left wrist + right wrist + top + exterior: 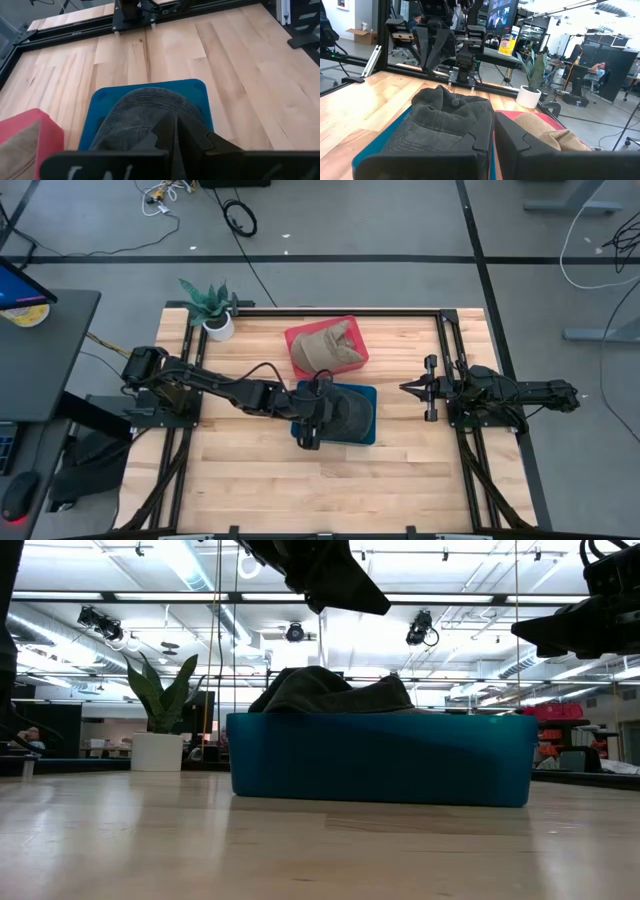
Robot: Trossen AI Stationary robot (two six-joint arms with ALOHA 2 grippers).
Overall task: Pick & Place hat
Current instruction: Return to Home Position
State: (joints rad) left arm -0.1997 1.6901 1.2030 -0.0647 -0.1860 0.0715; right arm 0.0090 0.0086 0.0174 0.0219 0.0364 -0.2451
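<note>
A dark grey hat [345,412] [330,690] [145,115] [445,125] lies in a blue tray [370,436] [380,755] [197,92] at the table's middle, its crown rising above the tray's rim. My left gripper [322,410] [325,580] [175,145] hangs shut above the hat, clear of it in the low view. A tan hat [328,348] [540,127] sits in a red tray [300,335] [35,122] just beyond the blue one. My right gripper [408,388] [575,630] [493,142] waits shut, raised at the right of the trays.
A potted plant [212,308] [160,710] [532,75] stands at the far left corner of the table. Black frame rails [445,350] run along the table's sides. Bare wood [260,480] lies near of the trays and to their left.
</note>
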